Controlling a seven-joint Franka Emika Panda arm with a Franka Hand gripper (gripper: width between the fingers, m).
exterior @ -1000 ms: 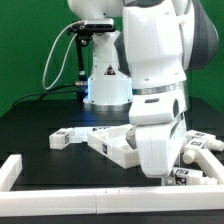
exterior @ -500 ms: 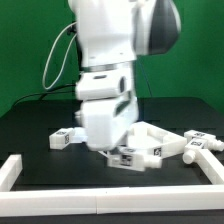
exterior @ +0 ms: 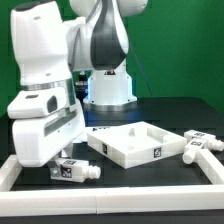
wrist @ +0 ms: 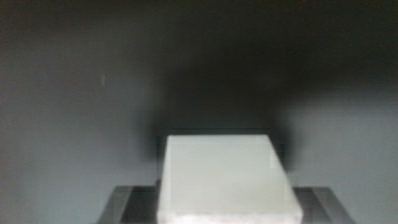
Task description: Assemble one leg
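Note:
My gripper [exterior: 66,163] hangs low at the exterior view's left, under the big white hand. It is shut on a leg [exterior: 74,171], a small white block with black-and-white tags and a stub end, held lying level just above the table. In the wrist view the leg [wrist: 222,175] shows as a blurred white block filling the gap of the gripper [wrist: 222,208], with a dark finger [wrist: 135,206] on either side. Two more legs [exterior: 202,143] lie at the exterior view's right. The table under the held leg is in view.
The large white square tray-like panel [exterior: 135,145] lies in the middle, right of my hand. A white rail [exterior: 120,203] runs along the front and up the left side [exterior: 9,170]. The robot base [exterior: 108,90] stands behind.
The hand has swept from the exterior view's right, by the loose legs, across the panel to the left. It now carries a leg.

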